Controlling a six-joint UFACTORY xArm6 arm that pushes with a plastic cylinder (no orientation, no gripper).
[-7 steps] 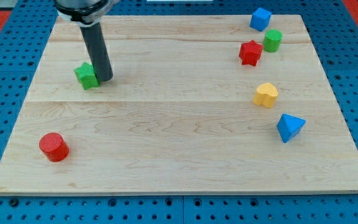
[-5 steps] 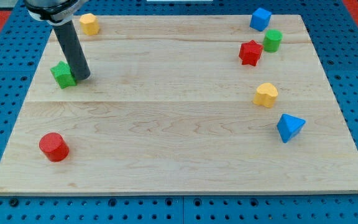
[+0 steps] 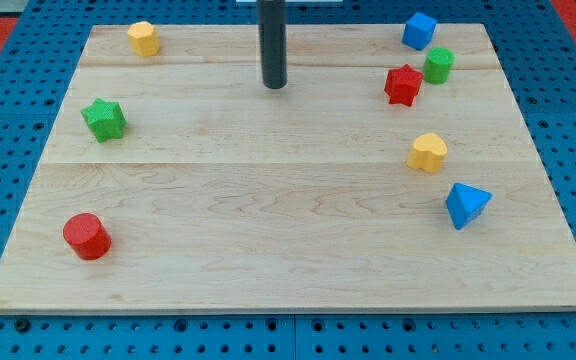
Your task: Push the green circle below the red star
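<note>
tip: my tip [image 3: 274,86] bare rod, nothing to spread/pinch, touching no block
target: green circle [image 3: 439,64] touching red star [image 3: 402,84], upper right
risk: push from left shoves star too; blue cube [image 3: 419,30] near

- The rod [image 3: 272,40] is cut off by the view's top edge, so the arm above it is not seen; my tip [image 3: 274,85] is shown in full.
- The perforated blue base [image 3: 288,340] is cropped on all sides.
</note>
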